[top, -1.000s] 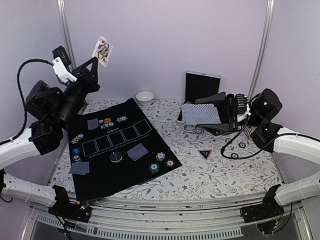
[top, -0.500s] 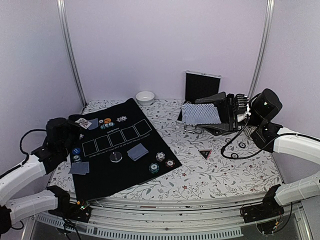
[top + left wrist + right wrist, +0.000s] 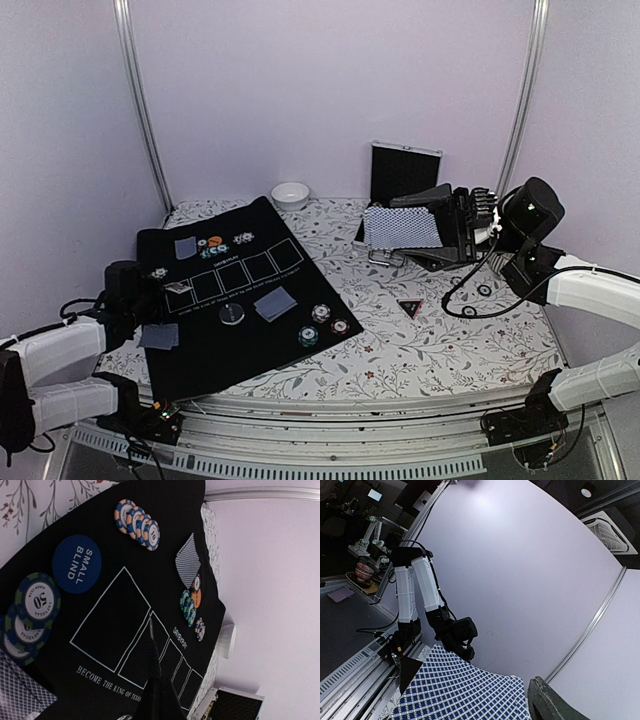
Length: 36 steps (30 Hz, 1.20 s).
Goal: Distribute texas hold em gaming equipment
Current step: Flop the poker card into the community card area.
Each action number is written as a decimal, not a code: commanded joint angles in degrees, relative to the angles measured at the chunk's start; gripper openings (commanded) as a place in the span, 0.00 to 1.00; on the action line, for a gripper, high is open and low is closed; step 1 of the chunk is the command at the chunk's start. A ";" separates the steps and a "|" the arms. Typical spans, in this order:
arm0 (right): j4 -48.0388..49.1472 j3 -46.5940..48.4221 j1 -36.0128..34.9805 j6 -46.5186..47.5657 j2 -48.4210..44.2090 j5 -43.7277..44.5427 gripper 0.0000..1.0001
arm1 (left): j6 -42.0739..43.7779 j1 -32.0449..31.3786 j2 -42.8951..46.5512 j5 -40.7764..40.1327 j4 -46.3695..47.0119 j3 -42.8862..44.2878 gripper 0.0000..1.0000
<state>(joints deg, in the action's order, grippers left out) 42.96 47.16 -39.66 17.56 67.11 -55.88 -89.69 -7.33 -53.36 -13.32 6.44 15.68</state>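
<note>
My left gripper is low over the black mat, shut on one playing card above the first outlined box; in the left wrist view the card's edge shows edge-on between the fingers. My right gripper is raised at the back right, part open, holding a fan of blue-chequered cards, which fills the right wrist view beside one finger. Face-down cards, poker chips and a grey button lie on the mat. The black-red triangular marker lies on the floral cloth.
A white bowl and an upright black case stand at the back. A blue SMALL BLIND disc and green 50 chips lie close under my left wrist. A black cable curls near the right arm.
My left arm swung down from high at the back left, carrying the card, to just above the mat's first box. The right arm and its fan of cards stayed still.
</note>
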 commanded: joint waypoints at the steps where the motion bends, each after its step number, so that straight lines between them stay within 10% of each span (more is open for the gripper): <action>1: 1.21 0.65 0.42 -0.60 -1.26 0.24 0.62 | -0.63 2.35 -3.66 3.55 6.87 -0.87 0.00; 36: 0.73 0.57 0.46 -0.25 -1.28 1.05 0.62 | -11.95 -3.46 -15.49 -10.75 4.84 0.27 0.00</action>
<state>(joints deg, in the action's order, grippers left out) 42.94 47.16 -39.66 17.56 67.09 -55.83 -99.04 -9.10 -67.55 -21.56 12.21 14.24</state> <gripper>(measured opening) 0.626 0.007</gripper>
